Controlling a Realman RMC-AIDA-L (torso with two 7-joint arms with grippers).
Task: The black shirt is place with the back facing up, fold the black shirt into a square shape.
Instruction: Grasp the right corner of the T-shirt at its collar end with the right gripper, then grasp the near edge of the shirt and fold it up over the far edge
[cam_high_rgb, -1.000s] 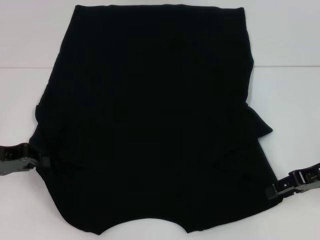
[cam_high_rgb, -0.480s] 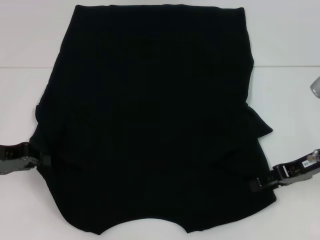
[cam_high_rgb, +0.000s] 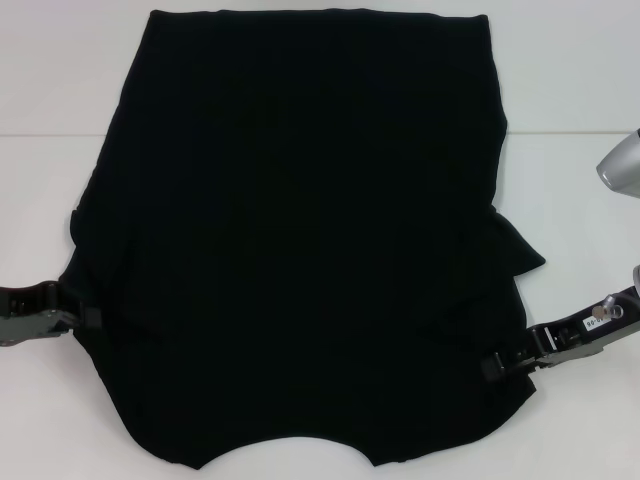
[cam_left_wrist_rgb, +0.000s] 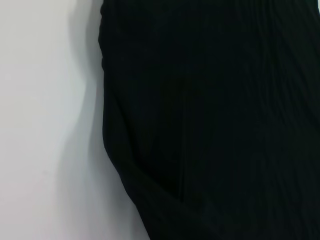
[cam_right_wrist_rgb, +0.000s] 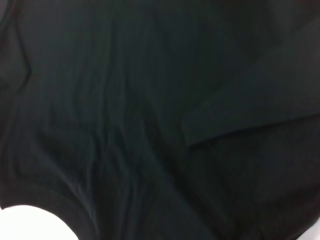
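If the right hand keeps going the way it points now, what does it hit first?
The black shirt. In the head view the right hand points inward across the table, its tip already over the shirt's right edge, so more cloth lies ahead. Whether it touches the fabric or hovers above it is unclear.

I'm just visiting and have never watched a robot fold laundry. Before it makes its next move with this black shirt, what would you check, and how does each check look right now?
1. Shirt spread on the table: ok. The black shirt lies mostly flat on the white table.
2. Lettering hidden: ok, only plain black cloth shows.
3. Left end effector at the shirt's left edge: ok, it reaches the cloth near the sleeve.
4. Right end effector at the right edge: ok, its tip lies over the cloth.
5. Firm grip on the cloth, either side: cannot tell, the fingers blend into the black fabric.
6. Right side smooth: not ok, the sleeve is bunched and sticks out.
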